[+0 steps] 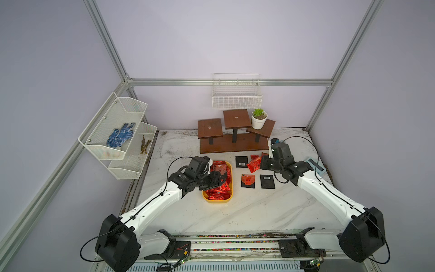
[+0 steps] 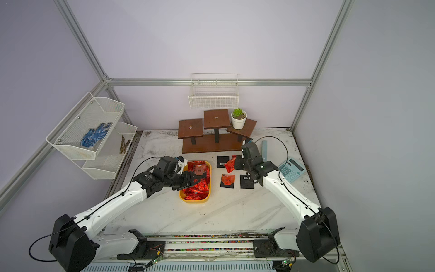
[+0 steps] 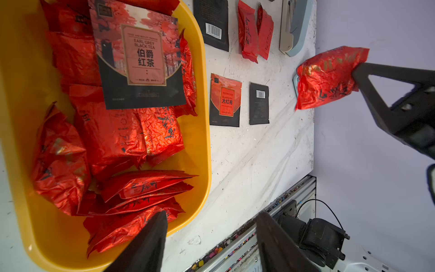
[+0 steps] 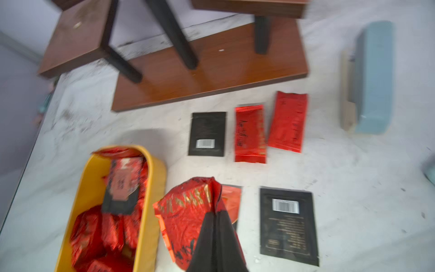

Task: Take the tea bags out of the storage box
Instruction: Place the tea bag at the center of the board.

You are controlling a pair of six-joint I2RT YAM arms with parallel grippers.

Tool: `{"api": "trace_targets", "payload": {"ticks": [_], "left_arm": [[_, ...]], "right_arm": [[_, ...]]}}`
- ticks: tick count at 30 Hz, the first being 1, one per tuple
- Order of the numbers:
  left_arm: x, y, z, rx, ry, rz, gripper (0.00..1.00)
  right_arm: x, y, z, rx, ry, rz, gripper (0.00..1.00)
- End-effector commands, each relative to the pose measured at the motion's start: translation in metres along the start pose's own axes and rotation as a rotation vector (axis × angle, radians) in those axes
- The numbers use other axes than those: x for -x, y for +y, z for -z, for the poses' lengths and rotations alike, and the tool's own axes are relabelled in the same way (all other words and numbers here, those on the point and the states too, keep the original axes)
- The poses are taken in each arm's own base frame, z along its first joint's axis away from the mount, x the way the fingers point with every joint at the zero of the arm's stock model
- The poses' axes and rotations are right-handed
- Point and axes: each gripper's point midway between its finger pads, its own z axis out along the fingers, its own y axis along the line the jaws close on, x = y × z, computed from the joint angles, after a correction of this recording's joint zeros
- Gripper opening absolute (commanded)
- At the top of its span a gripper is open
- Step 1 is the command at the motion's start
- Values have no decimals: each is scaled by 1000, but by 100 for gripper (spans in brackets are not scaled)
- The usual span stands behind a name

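The yellow storage box (image 1: 231, 186) (image 3: 204, 117) lies left of the table's middle. It holds several red foil tea bags (image 1: 217, 192) (image 3: 110, 136), with a black Earl Grey sachet (image 3: 138, 61) on top. My left gripper (image 1: 222, 179) (image 3: 211, 214) hovers open over the box's near end, nothing between its fingers. My right gripper (image 1: 262, 163) (image 4: 215, 213) is shut on a red foil tea bag (image 1: 255, 164) (image 4: 186, 212), held above the table right of the box. Below it lie two black barcode sachets (image 4: 207, 133) (image 4: 288, 223), two red foil bags (image 4: 250, 134) and an emblem sachet (image 1: 248, 180).
A brown wooden tiered stand (image 1: 233, 143) with a potted plant (image 1: 259, 120) stands at the back. A pale blue calculator (image 2: 292, 169) and a blue oblong object (image 2: 264, 149) lie at the right edge. White wire baskets (image 1: 236, 99) (image 1: 117, 131) hang on the walls.
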Motion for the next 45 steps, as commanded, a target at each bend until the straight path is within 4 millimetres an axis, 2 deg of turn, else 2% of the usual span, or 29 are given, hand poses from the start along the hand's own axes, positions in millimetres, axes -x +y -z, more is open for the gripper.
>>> {"api": "trace_targets", "payload": {"ticks": [1, 6, 10, 14, 19, 26, 30, 38, 43, 44, 45], "left_arm": [[17, -20, 4, -47, -58, -19, 64], [15, -19, 3, -48, -57, -21, 64], [14, -18, 2, -50, -54, -24, 64], [14, -18, 0, -50, -48, -26, 64], [13, -16, -4, -45, -40, -26, 64], [13, -14, -6, -38, -36, -26, 64], [13, -13, -7, -35, -38, -25, 64], [11, -10, -6, -29, -38, -23, 64], [10, -6, -3, -12, -47, -20, 64], [9, -5, -2, -7, -51, -20, 65], [10, -4, -1, -2, -55, -20, 65]], "right_arm": [[13, -23, 6, 2, -104, -210, 0], [12, -75, 3, -53, -165, -402, 0], [6, -105, -7, -67, -180, -538, 0], [-8, -135, -18, -99, -191, -696, 0], [-23, -160, -18, -147, -237, -850, 0], [-39, -192, 1, -251, -384, -1053, 0], [-45, -202, 0, -254, -440, -1158, 0], [-71, -203, -35, -251, -339, -1326, 0], [-80, -201, -45, -239, -294, -1351, 0], [-83, -202, -46, -245, -290, -1354, 4], [-85, -202, -45, -251, -285, -1354, 14]]}}
